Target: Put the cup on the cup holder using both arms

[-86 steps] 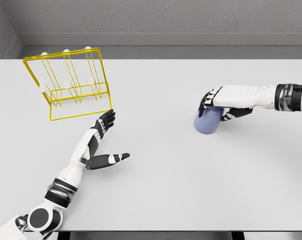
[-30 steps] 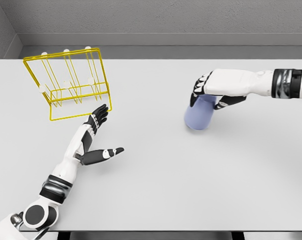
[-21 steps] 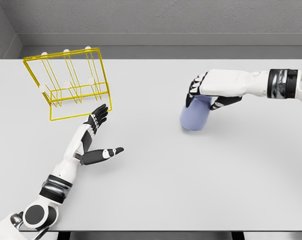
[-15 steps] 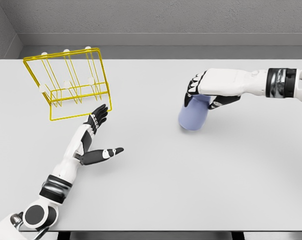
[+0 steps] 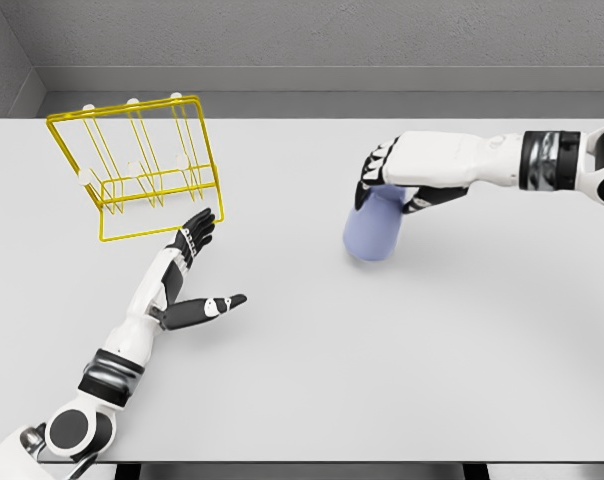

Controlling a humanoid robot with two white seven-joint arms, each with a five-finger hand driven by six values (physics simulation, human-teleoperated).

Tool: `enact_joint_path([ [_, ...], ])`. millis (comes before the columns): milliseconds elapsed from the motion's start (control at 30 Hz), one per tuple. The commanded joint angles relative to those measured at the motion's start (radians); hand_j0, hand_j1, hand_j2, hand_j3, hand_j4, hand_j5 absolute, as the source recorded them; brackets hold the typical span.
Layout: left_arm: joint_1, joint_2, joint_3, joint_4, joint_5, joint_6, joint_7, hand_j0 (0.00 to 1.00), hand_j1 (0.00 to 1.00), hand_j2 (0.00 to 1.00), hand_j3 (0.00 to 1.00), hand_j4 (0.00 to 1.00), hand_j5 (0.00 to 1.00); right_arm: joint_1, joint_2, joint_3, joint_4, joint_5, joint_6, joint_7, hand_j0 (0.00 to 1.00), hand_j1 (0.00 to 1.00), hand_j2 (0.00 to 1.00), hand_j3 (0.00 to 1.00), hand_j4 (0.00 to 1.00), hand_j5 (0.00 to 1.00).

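Above the table (image 5: pixel 302 380), the right hand (image 5: pixel 397 175) grips the blue cup (image 5: pixel 372 225) only at its top, so it could slip before reaching the open left hand (image 5: pixel 194 262) by the yellow cup holder (image 5: pixel 137 165).

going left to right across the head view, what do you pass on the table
yellow wire cup holder → left hand, open with fingers spread → blue cup → right hand, gripping the cup from above

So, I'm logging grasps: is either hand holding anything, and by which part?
The right hand holds the blue cup by its upper end. The left hand holds nothing.
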Motion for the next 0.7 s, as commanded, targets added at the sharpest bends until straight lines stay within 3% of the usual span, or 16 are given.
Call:
enact_joint_path([
  [0,0.000,0.000,0.000,-0.001,-0.003,0.000,0.000,1.00,1.00,1.00,1.00,1.00,1.00,0.000,0.013,0.000,0.000,-0.007,0.003,-0.001,0.60,0.60,0.60,0.60,0.60,0.60],
  [667,0.000,-0.001,-0.002,-0.001,-0.003,0.017,0.021,1.00,1.00,1.00,1.00,1.00,1.00,0.000,0.044,0.000,0.000,-0.007,0.003,-0.001,0.60,0.60,0.60,0.60,0.60,0.60],
])
